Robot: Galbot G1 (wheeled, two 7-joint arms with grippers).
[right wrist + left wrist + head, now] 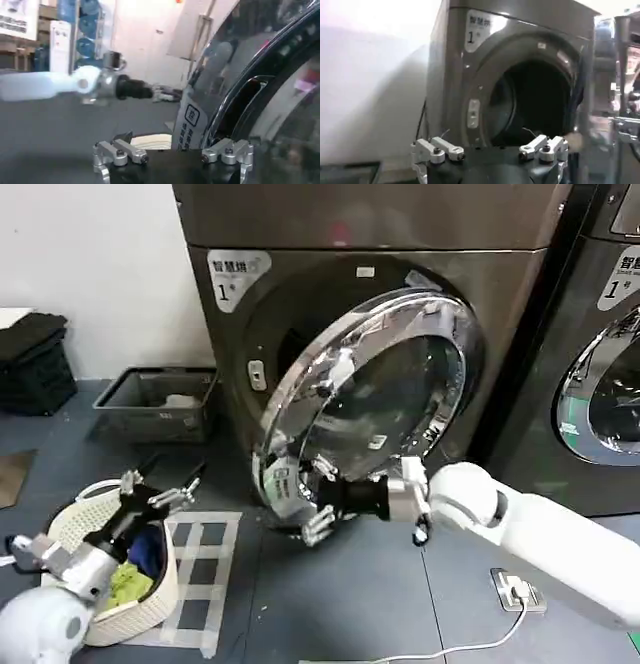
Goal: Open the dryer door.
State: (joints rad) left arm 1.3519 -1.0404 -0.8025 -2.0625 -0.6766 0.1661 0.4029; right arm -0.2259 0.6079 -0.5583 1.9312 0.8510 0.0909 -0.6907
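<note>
Grey floor (330, 604) lies bare before the bronze dryer (300, 244). Its dryer door (370, 404) stands ajar, swung off the left edge. Right gripper (318, 502), fingers apart, sits at the door's lower rim. Left gripper (150, 492), fingers spread, hovers over a laundry basket (150, 604), well apart.

The dark floor (340, 604) carries the bronze-brown dryer (300, 304); left of it sits a grey tray (160, 402), nearer, a white laundry basket (120, 604) beside taped squares (205, 574).

Two front-loading machines (380, 334) (each with one round door), two grippers (318, 502), one laundry basket (150, 594), one grey crate (160, 404)
</note>
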